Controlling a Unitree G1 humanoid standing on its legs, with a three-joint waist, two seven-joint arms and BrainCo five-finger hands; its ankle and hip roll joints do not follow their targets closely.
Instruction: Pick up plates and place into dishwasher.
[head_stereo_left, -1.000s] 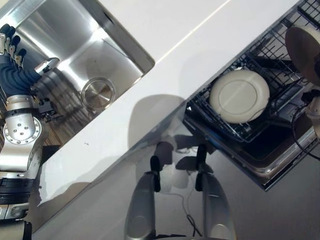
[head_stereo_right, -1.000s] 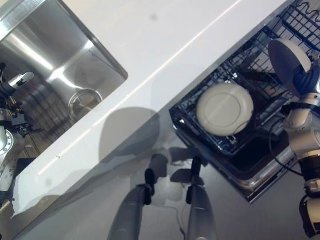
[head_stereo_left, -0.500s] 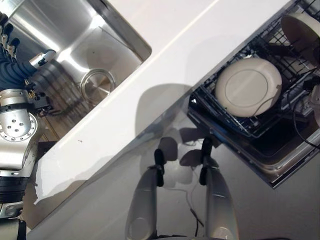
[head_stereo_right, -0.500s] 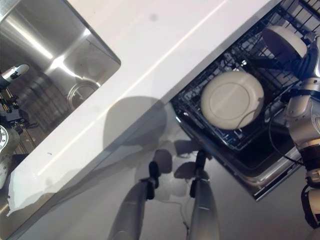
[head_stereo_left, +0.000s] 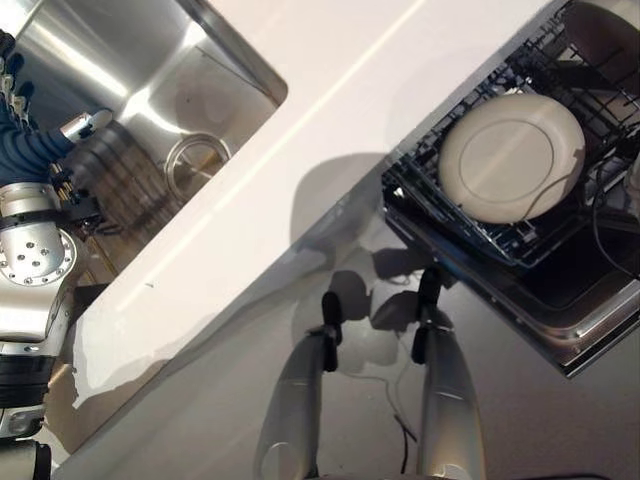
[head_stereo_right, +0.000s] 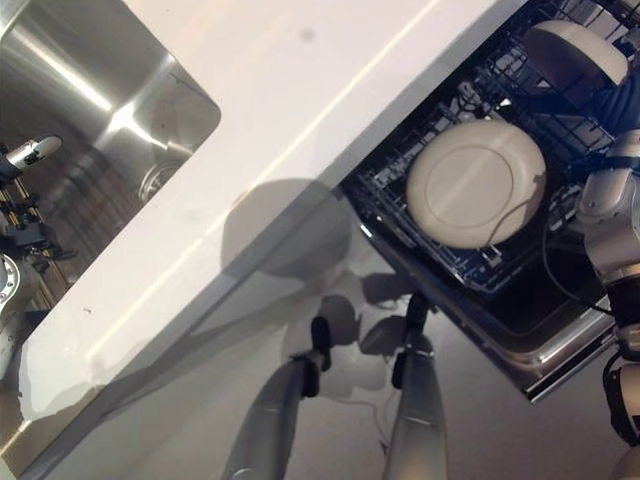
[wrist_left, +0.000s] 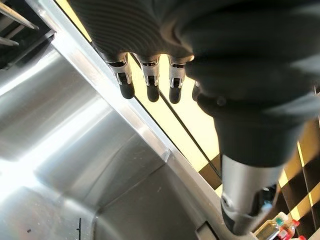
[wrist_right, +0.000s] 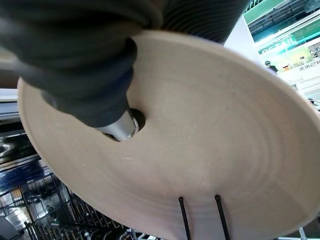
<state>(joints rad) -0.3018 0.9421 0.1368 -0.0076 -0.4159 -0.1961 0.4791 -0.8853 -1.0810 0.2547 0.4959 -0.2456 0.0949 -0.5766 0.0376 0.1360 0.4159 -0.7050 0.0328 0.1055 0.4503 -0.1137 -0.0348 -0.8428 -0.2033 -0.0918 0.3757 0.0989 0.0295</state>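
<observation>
Right hand (wrist_right: 95, 65): thumb pressed on the face of a beige plate (wrist_right: 200, 150), pinching it on edge over the dishwasher rack (head_stereo_right: 480, 90), probably so it can drop between the tines. The right wrist view shows two tines crossing the plate's lower rim; the eye views do not. They show a second plate (head_stereo_right: 475, 183) lying flat in the rack. Left hand (wrist_left: 150, 75): fingers straight, holding nothing, over the sink (head_stereo_left: 150, 80) beside the bench (head_stereo_left: 330, 110).

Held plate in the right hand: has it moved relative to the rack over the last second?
Yes. The held plate in the right hand has come down toward the rack, now closer to the plate lying flat there.
</observation>
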